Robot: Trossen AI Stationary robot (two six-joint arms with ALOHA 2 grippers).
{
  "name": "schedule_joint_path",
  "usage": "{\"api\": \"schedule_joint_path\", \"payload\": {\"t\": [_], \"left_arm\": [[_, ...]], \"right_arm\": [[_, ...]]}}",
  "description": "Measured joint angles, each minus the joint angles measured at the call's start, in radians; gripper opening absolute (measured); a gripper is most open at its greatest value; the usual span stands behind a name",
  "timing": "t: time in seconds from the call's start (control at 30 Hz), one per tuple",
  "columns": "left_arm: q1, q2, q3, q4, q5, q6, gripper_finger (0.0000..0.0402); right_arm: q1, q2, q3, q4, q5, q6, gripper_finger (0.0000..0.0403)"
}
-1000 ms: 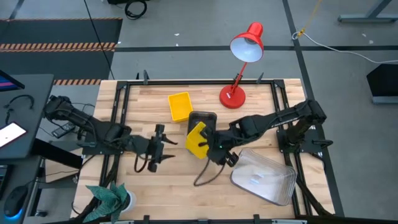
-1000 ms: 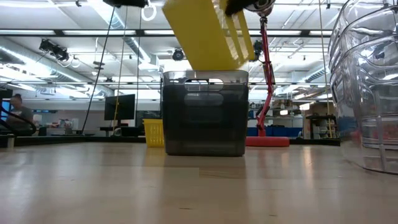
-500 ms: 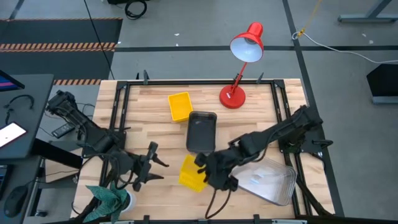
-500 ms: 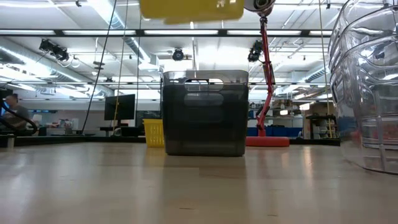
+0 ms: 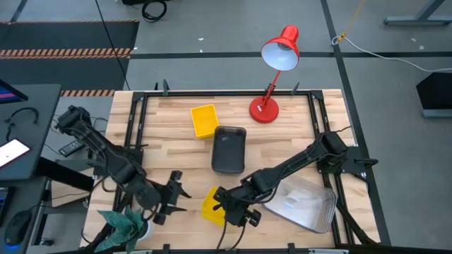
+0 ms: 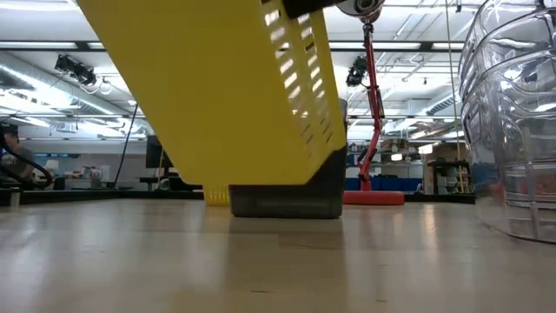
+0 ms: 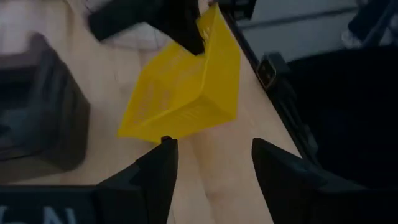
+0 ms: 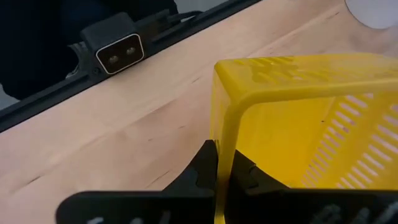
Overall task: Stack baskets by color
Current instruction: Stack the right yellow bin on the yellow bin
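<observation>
Gripping a small yellow basket by its rim, the right gripper reaches across to the near middle of the wooden table, its fingers clamped tight on the basket's wall. From table height this yellow basket hangs tilted and clear of the surface, filling much of the view. The left gripper sits just to its left near the table's near edge, fingers spread apart and holding nothing, pointed toward the lifted basket. A second yellow basket rests at the far middle of the table. Just beside it on the near right stands a dark-grey basket. A clear basket lies at the near right corner. A red desk lamp stands at the far right.
</observation>
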Motion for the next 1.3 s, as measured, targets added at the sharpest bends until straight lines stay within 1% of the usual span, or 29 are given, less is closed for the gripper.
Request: {"api": "schedule_joint_path", "payload": {"t": [0.07, 0.17, 0.37, 0.47, 0.73, 0.87, 1.03, 1.13, 1.3], "left_arm": [[0.008, 0.048, 0.029, -0.006, 0.018, 0.008, 0.0220], [0.020, 0.105, 0.104, -0.026, 0.032, 0.032, 0.0235], [0.054, 0.209, 0.237, -0.129, 0.045, 0.106, 0.0256], [0.083, 0.242, 0.259, -0.126, 0.086, 0.115, 0.0255], [0.171, 0.309, 0.260, -0.101, 0.217, 0.107, 0.0237], [0.187, 0.344, 0.261, -0.092, 0.317, 0.123, 0.0217], [0.195, 0.380, 0.261, -0.044, 0.399, 0.170, 0.0172], [0.199, 0.384, 0.261, -0.020, 0.422, 0.201, 0.0142], [0.209, 0.384, 0.261, -0.006, 0.423, 0.201, 0.0084]], "right_arm": [[0.000, 0.002, 0.000, 0.000, 0.004, 0.003, 0.0004], [0.000, 0.002, 0.001, 0.006, 0.004, 0.012, 0.0004], [-0.002, 0.002, -0.003, 0.005, 0.004, 0.039, 0.0005], [-0.001, 0.002, -0.007, -0.002, 0.014, 0.021, 0.0005], [0.000, 0.002, -0.007, 0.000, 0.014, 0.013, 0.0005], [0.000, 0.002, -0.007, -0.001, 0.020, 0.000, 0.0005], [0.001, 0.002, -0.009, -0.007, 0.043, -0.009, 0.0007], [0.000, 0.001, -0.009, 0.000, 0.046, -0.009, 0.0014], [-0.003, 0.000, -0.009, 0.002, 0.074, 0.015, 0.0026]]}}
